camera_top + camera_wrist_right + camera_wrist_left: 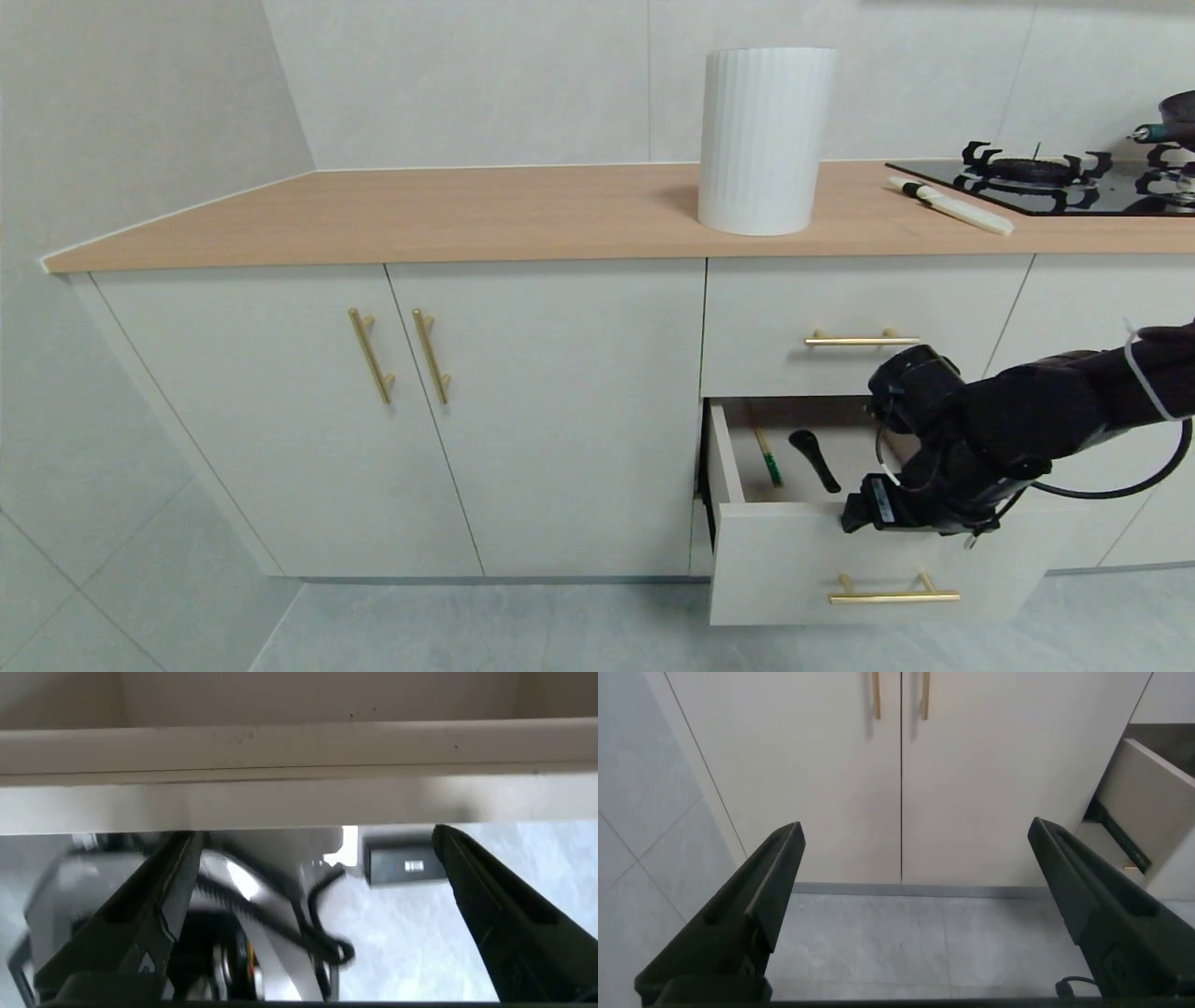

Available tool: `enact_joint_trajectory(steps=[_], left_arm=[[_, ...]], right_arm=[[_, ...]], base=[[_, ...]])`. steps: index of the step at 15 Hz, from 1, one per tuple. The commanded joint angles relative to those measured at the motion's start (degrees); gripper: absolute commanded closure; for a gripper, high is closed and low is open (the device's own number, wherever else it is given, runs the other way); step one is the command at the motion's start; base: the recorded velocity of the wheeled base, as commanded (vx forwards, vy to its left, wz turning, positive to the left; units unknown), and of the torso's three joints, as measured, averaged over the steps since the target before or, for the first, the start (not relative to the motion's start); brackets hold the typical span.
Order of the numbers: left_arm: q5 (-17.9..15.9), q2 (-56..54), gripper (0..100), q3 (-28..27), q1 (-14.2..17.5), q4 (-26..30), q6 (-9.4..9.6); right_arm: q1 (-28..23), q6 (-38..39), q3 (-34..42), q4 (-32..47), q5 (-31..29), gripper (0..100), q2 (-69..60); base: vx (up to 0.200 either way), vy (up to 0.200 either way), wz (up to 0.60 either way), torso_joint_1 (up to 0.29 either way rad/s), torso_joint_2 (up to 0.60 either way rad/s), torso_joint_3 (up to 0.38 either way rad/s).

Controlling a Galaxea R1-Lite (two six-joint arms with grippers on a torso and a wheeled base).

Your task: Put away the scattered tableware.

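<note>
Black right gripper (313,845) hangs at the front lip of the white pulled-out drawer (803,551), fingers spread wide, empty. Beyond them inside lie a black spoon (814,459) and green-tipped chopstick (767,455); a cream utensil (952,205) waits well above on the wooden counter (467,215). Rising carelessly, a finger could snag the lip. Black left gripper (915,859): spread wide, empty.

Pale utensil (948,203): long, cream, one dark band; flat on the worktop (467,215).
Black spoon (814,459): flat inside the open drawer (794,560).
Chopsticks (767,455): green-tipped, just beside the spoon.
</note>
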Motion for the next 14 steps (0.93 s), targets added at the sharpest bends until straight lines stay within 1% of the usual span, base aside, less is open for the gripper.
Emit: enact_joint_trajectory(steps=[1, 4, 6, 9, 13, 14], left_arm=[[0.0, 0.0, 0, 0.0, 0.0, 0.0, -0.01], [0.0, 0.0, 0, 0.0, 0.0, 0.0, -0.01], [0.0, 0.0, 0, 0.0, 0.0, 0.0, -0.01], [0.0, 0.0, 0, 0.0, 0.0, 0.0, -0.01], [0.0, 0.0, 0, 0.0, 0.0, 0.0, -0.01], [0.0, 0.0, 0, 0.0, 0.0, 0.0, -0.01]], right_arm=[[-1.2, -0.1, -4.2, 0.2, 0.2, 0, 4.3], [-3.0, -0.1, -9.1, -0.2, 0.2, 0, 8.4], [-3.4, 0.0, -10.3, -2.2, 0.2, 0, 9.7], [-3.6, 0.5, -9.3, -8.4, 0.2, 0, 10.3], [-4.4, 0.3, -3.6, -22.8, 0.2, 0, 11.3], [-4.5, 0.3, -3.5, -24.8, 0.1, 0, 12.1]], base=[[0.000, 0.000, 0.00, 0.000, 0.00, 0.000], [0.000, 0.000, 0.00, 0.000, 0.00, 0.000], [0.000, 0.000, 0.00, 0.000, 0.00, 0.000], [0.000, 0.000, 0.00, 0.000, 0.00, 0.000], [0.000, 0.000, 0.00, 0.000, 0.00, 0.000], [0.000, 0.000, 0.00, 0.000, 0.00, 0.000]])
